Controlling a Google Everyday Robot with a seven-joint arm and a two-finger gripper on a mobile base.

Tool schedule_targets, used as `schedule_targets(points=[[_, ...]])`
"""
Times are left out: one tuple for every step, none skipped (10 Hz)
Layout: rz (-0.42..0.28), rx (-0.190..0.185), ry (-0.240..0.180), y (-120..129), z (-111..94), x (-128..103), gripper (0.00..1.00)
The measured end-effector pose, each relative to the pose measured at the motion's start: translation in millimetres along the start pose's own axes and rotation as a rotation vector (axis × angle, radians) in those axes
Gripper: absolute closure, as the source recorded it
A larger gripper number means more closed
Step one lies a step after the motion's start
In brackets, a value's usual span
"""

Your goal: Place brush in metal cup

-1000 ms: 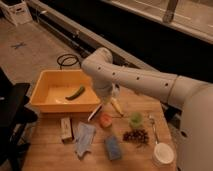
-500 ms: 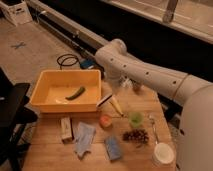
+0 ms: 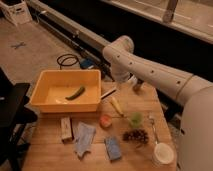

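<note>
Wooden table (image 3: 95, 159) on a concrete floor, dark wall behind; yellow tub (image 3: 67, 94) at its back left; the brush (image 3: 108, 93) is held in the gripper beside the tub; the gripper (image 3: 123, 85) hangs above it; the metal cup (image 3: 137, 86) sits at the back edge.

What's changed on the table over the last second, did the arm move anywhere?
The arm swung from the tub's right edge toward the table's far side; the gripper now hangs there near the metal cup. The brush hangs from the gripper and moved with it. Everything else stayed put.
</note>
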Motion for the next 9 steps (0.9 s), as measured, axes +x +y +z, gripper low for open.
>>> schedule_targets(points=[[0.004,0.044,-0.018,-3,0,5,1.00],[0.016,0.064,-0.019,-1,1,13,1.00],[0.028,0.096,-0.023,-4,2,19,1.00],[0.038,0.122,-0.018,-9,2,26,1.00],[0.054,0.136,-0.001,-14,2,35,1.00],[0.061,0.141,0.013,-18,2,40,1.00],[0.076,0.157,0.021,-27,1,47,1.00],[0.112,0.171,0.030,-32,1,62,1.00],[0.138,0.184,0.030,-35,-1,71,1.00]])
